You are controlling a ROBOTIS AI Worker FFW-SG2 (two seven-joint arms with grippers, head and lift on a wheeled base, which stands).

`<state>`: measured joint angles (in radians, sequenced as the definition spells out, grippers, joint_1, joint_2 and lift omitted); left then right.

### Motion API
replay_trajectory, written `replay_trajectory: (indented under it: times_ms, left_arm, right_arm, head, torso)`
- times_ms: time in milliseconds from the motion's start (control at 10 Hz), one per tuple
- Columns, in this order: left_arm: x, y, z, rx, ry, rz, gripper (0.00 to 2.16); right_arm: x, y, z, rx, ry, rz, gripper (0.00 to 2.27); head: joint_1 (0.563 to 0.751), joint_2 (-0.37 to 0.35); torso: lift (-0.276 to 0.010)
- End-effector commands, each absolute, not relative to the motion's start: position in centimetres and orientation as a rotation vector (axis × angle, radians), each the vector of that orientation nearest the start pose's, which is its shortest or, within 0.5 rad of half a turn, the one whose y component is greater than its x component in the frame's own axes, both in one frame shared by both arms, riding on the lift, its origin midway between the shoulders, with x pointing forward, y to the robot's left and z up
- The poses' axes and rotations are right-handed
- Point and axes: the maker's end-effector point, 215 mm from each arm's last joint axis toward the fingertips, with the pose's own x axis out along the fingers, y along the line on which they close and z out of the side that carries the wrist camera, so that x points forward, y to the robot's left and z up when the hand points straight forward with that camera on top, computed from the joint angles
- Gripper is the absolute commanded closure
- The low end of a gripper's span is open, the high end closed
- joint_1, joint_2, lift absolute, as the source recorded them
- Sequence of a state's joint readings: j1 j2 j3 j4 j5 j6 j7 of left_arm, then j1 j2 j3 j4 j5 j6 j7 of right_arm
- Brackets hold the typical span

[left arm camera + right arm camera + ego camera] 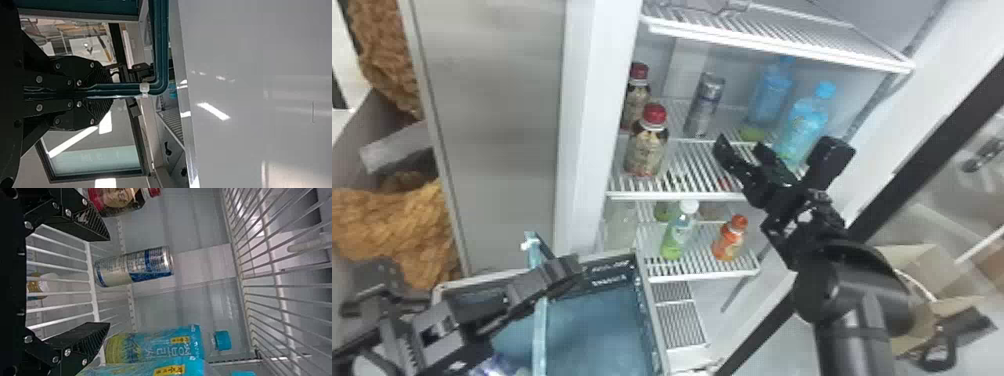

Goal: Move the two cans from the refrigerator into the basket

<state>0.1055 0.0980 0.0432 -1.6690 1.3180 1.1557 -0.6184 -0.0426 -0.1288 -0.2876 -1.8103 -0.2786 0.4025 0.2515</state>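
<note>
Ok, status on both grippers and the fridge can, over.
Left gripper shut on basket handle. Right gripper open, facing upright can. Red-capped bottles left, blue-capped bottles right.

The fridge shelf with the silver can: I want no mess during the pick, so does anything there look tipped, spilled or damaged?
Nothing stands out: the silver can, red-capped bottles and blue-capped bottles stand upright on the wire shelf, with no visible spill or damage.
</note>
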Motion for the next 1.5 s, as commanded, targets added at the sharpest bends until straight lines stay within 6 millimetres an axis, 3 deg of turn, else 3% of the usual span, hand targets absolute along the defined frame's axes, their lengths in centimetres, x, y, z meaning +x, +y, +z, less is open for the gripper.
replay_trajectory:
  times_ms: [0, 300, 800, 1400]
  left_arm:
    - [37.8, 0.4, -30.8, -1.406, 0.638, -1.169, 1.19]
    - [37.8, 0.2, -30.9, -1.406, 0.643, -1.172, 1.19]
    - [37.9, 0.2, -31.1, -1.407, 0.647, -1.169, 1.19]
    - [37.7, 0.0, -31.3, -1.413, 0.656, -1.168, 1.19]
  right_arm:
    - [60.7, -34.9, -27.7, 0.173, 0.061, 0.053, 0.30]
    - [63.2, -35.1, -27.3, 0.156, 0.067, 0.044, 0.30]
    - [67.2, -32.0, -27.0, 0.136, 0.086, 0.091, 0.30]
    - [70.0, -33.1, -27.0, 0.096, 0.118, 0.058, 0.30]
  head:
    - [0.695, -0.350]
    - [0.689, -0.350]
    - [0.669, -0.336]
    - [0.654, -0.323]
  torso:
    - [-0.031]
    - [-0.031]
    - [-0.031]
    - [-0.031]
